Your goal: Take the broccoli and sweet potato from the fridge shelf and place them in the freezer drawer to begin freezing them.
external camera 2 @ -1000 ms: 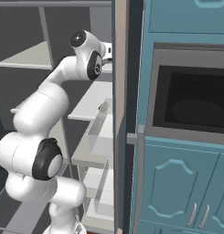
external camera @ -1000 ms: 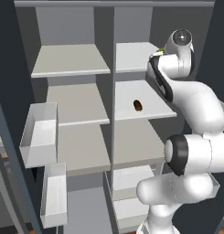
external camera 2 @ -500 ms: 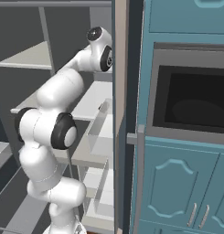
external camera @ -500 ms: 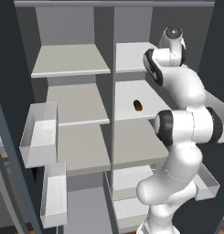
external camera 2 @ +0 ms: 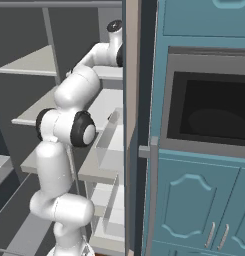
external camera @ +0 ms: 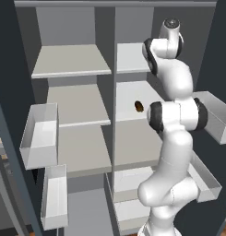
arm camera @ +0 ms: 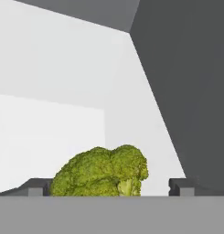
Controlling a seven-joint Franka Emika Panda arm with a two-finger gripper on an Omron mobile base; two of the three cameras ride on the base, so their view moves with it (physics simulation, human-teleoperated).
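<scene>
Two dark fingertips [arm camera: 40, 186] of the tool [arm camera: 109, 187] stand wide apart, and the broccoli [arm camera: 102, 172] sits between them, nearer the left one, not gripped. Broccoli rests on a white fridge shelf [arm camera: 49, 137], close to the shelf's corner where the pale back wall [arm camera: 63, 59] meets the dark grey side wall [arm camera: 191, 91]. From the base, the arm [external camera: 172, 138] reaches up into the fridge's right column, its hand at the top shelf [external camera: 130, 57]. One shelf below the broccoli's, the sweet potato [external camera: 139, 107] lies near the middle. Beside the broccoli, bare shelf stretches to its left; the side wall crowds its right.
</scene>
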